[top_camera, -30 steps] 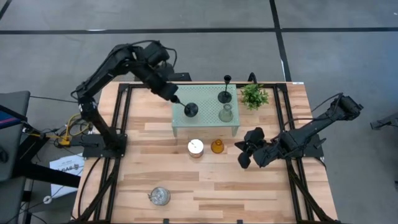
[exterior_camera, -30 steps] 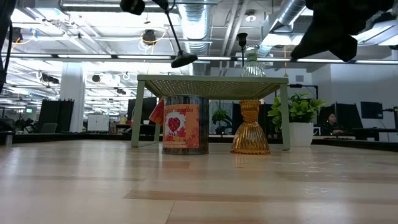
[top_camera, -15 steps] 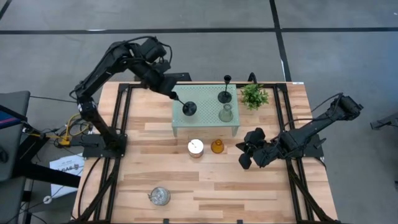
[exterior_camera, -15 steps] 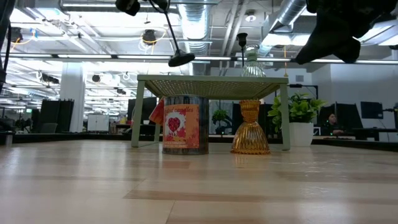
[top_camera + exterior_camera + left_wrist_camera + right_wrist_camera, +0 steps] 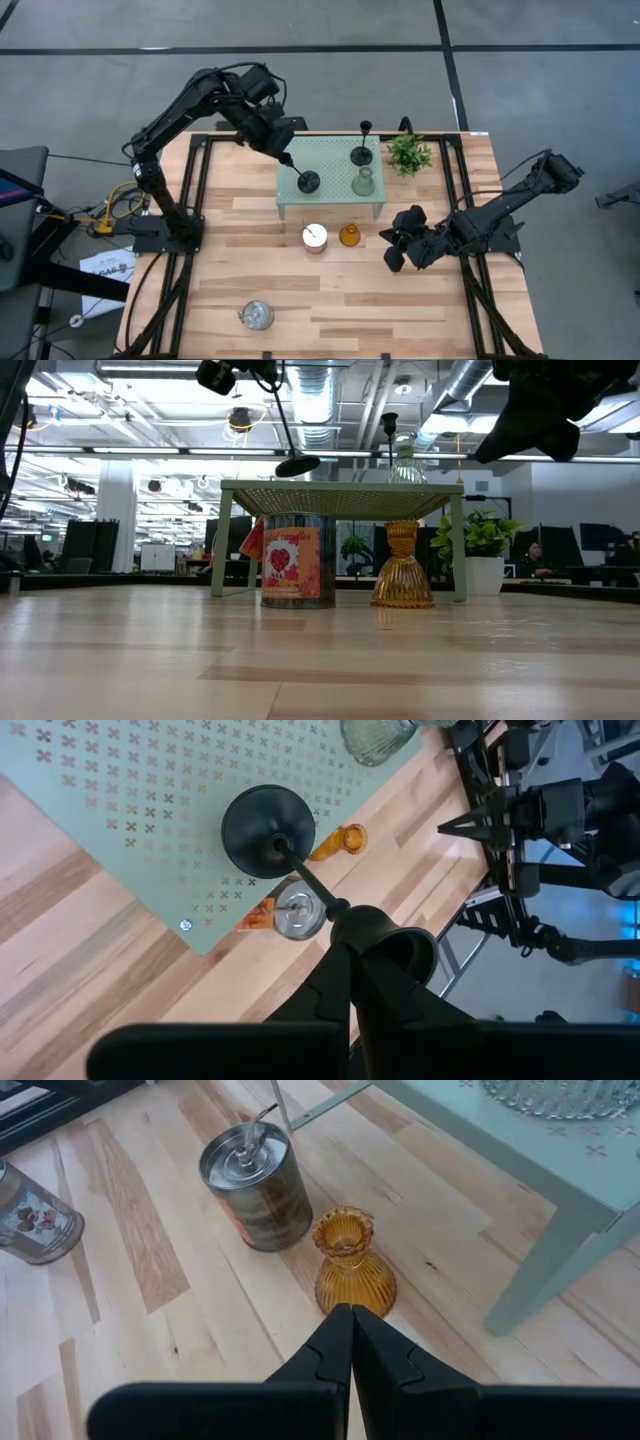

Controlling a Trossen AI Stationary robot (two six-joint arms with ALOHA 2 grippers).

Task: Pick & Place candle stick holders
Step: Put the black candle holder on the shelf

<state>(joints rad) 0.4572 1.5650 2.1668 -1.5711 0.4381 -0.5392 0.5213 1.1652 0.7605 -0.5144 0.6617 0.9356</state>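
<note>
My left gripper [image 5: 284, 157] is shut on a slim black stemmed candle stick holder [image 5: 299, 172], whose round base [image 5: 297, 463] hangs a little above the pale green perforated stand [image 5: 335, 165]. A second black holder [image 5: 361, 152] and a clear glass one [image 5: 364, 182] stand on that stand by their bases. On the table in front of the stand are an amber glass holder [image 5: 349, 236] and a candle tin with an orange label. Another silvery tin [image 5: 256, 316] sits near the front edge. My right gripper [image 5: 392, 250] is shut on nothing, up in the air right of the amber holder [image 5: 352, 1265]. My left gripper pinches the black holder's top cup end [image 5: 388, 938] between its two fingers. The fingers slant down from the far left side. The holder hangs tilted below them. Its stem [image 5: 305, 875] runs down to the round base [image 5: 268, 828], which is clear of the stand.
A small green potted plant [image 5: 408, 153] stands at the stand's far right corner. The stand's legs [image 5: 220, 540] hold its top above the table, with the candle tin [image 5: 297, 560] and the amber holder [image 5: 402, 565] showing beneath it. Bare wood lies at the front right.
My left gripper has rolled a little and shifted slightly toward the table's right with the black holder. The holder's base has dipped a bit toward the stand's top and stays clear of it.
</note>
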